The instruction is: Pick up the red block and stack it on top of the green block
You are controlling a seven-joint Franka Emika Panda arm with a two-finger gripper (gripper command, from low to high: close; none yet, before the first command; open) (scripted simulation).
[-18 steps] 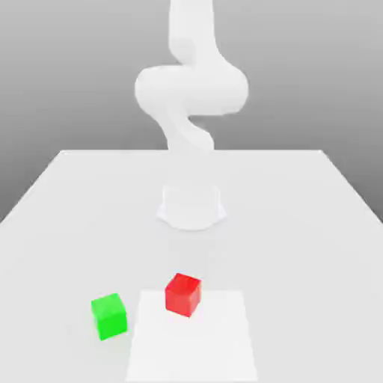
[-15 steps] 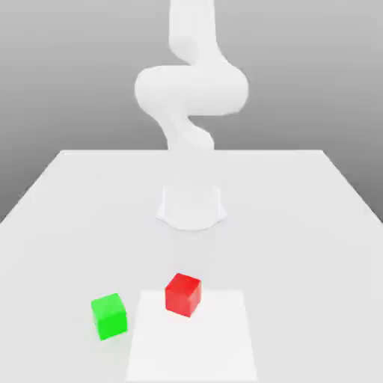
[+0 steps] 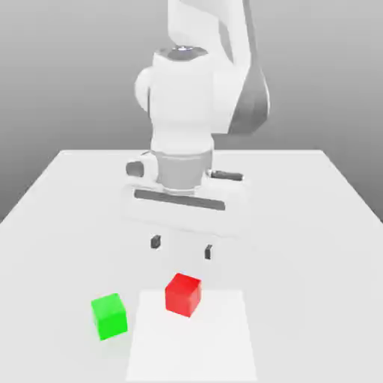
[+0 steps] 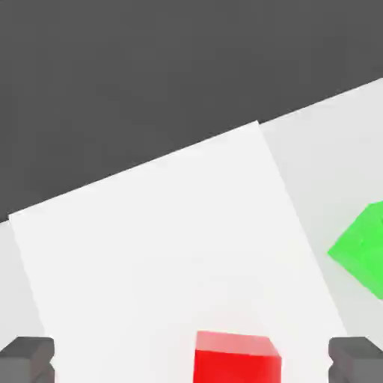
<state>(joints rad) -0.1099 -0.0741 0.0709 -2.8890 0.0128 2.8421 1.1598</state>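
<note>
Gripper open above red block, nothing held

Gripper [image 3: 182, 247] hangs over the red block [image 3: 183, 295], fingers spread wide, nothing between them. In the hand view the red block sits between the two fingertips [image 4: 27, 360], part cut off by the frame edge. Exterior view: red block on the table [image 3: 299, 247], at the far edge of the white patch [image 3: 191, 348]; can't quite tell if it's all on the patch, since the block hides that bit. Green block [image 3: 109, 316] rests on the table, just off the patch toward the exterior view's left. Blocks apart, not stacked.
</note>
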